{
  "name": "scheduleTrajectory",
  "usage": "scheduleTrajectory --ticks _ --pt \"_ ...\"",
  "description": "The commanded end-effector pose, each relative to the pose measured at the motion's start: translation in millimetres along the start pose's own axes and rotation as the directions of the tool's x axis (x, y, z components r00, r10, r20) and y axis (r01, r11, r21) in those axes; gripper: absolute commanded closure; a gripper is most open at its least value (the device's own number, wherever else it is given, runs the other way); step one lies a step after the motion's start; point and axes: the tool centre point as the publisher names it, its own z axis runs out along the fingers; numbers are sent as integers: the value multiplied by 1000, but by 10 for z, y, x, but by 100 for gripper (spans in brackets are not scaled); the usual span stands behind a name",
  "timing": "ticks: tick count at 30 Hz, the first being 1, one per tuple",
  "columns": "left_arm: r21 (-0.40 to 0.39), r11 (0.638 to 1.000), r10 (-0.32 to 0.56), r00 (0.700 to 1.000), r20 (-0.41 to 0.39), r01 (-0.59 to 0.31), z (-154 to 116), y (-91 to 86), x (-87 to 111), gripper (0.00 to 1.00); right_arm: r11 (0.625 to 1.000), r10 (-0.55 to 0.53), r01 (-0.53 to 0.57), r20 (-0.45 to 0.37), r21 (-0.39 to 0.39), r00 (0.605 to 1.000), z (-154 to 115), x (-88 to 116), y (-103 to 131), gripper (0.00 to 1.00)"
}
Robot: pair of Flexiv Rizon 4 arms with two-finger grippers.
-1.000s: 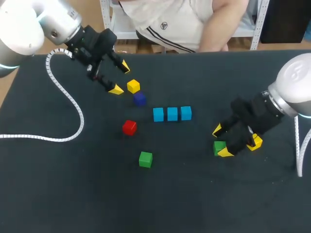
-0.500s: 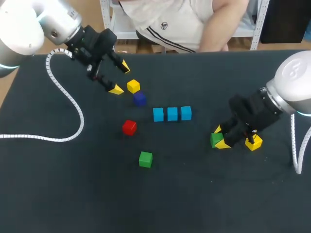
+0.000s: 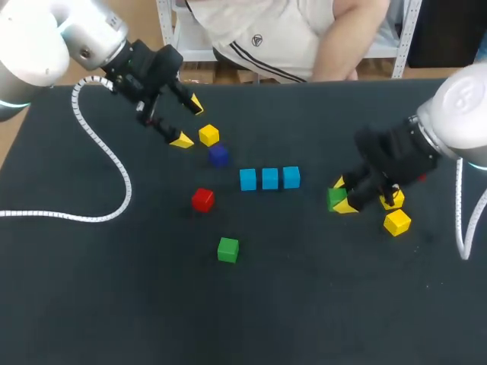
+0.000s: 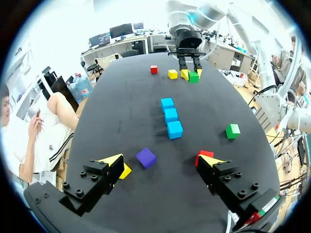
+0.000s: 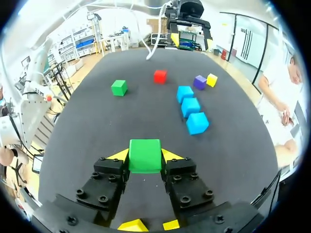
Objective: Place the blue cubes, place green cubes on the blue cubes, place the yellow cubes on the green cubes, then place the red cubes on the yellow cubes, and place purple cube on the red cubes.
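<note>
R gripper (image 3: 342,196) clamps green cube (image 5: 144,155) near the end of the blue row (image 3: 270,179); carry it level over nearest blue cube (image 3: 291,177), square the edges, lower till faces meet, then let go; L gripper (image 3: 189,122) hangs wide open by yellow cube (image 3: 208,135), well apart.

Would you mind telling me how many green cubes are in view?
2. One green cube is gripped in the right tool; the loose green cube lies near the red cube.
</note>
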Motion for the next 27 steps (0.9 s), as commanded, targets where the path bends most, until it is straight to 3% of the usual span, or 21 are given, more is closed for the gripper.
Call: scheduleTrajectory --ticks 1,11,27 --pt "7 1000 2 1000 -1 -2 -4 27 4 0 1000 -8 8 -14 8 1000 -12 -126 2 100" --pt "7 1000 2 1000 -1 -2 -4 27 4 0 988 -153 154 18 -21 988 14 -517 -53 100" --pt "7 1000 2 1000 -1 -2 -4 27 4 0 988 -153 154 18 -21 988 14 -517 -53 100"
